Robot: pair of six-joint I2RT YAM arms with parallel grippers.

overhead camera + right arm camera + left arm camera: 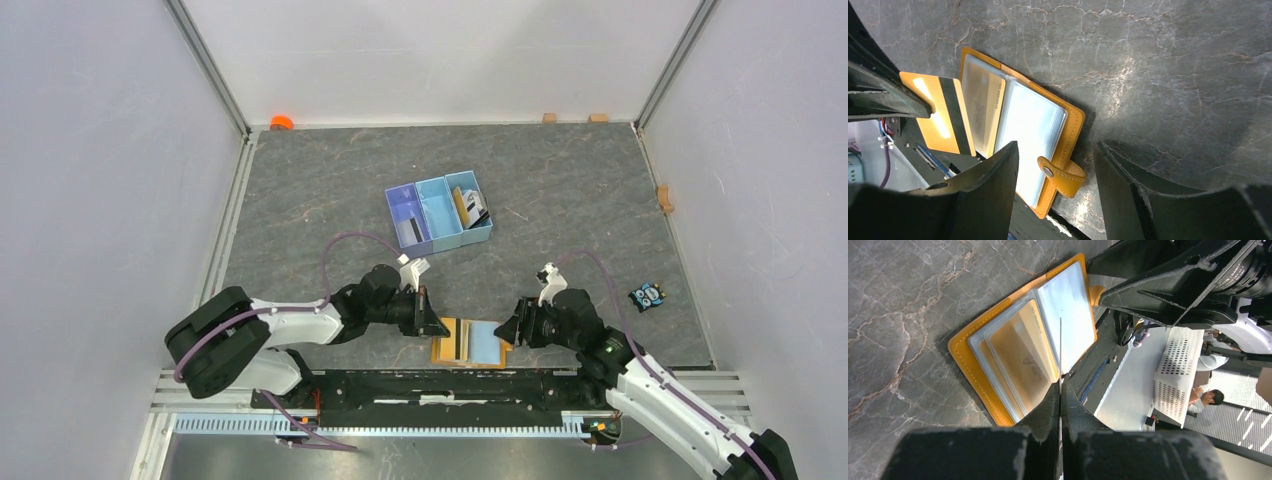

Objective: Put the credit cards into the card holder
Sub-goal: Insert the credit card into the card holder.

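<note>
The orange-tan card holder (488,344) lies open by the table's front edge, light-blue sleeves up (1068,305) (1030,127). One gold card sits inside a clear sleeve (1020,357). My left gripper (438,325) (1061,390) is shut on a gold credit card with a black stripe (940,115). That card shows edge-on (1060,347) and hangs over the holder's left half. My right gripper (512,333) (1055,146) is open. Its jaws stand on either side of the clasp tab (1066,177) without touching it.
A blue three-compartment tray (438,190) stands mid-table with more cards (470,207) in it. A small black-and-blue gadget (647,296) lies at the right. The black mounting rail (430,385) runs just below the holder. Small wooden blocks (665,198) and an orange thing (281,122) line the walls.
</note>
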